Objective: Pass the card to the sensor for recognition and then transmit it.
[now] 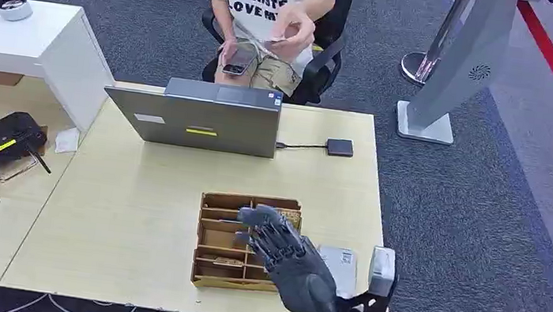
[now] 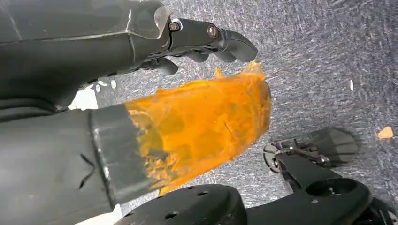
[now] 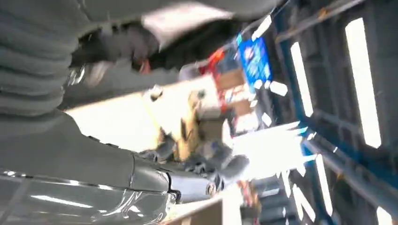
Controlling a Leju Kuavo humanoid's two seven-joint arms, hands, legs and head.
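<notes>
right hand (image 1: 281,252): over the near right part of the table, fingers spread and reaching forward, nothing in it as far as the head view shows; right wrist view too blurred to confirm more
right hand vs tray: fingertips hang above the right-hand compartments of the cardboard divider tray (image 1: 217,238); contact with the tray or its contents can't be told
left hand (image 2: 141,61): hanging down over the carpet floor (image 2: 328,56), dark fingers extended, holding nothing; thumb wrapped in orange tape
card: can't pick out a single card; flat pieces lie in the tray slots, one brownish piece (image 1: 227,262) in a near slot, but the card is most likely in the seated person's raised hand
card axis: can't be told in the person's fingers
sensor: small dark pad (image 1: 340,147) wired to the laptop (image 1: 206,119), on the table farther out and slightly right of the tray, well apart from it
nearer arm: right, by far; left is off the table
next move needs: open hand up and away from the tray toward the person, pinch card edge, then carry to the pad
person (image 1: 263,11): seated beyond the table, likely giver of the card
risk: thin card in the person's fingers, easy to miss
</notes>
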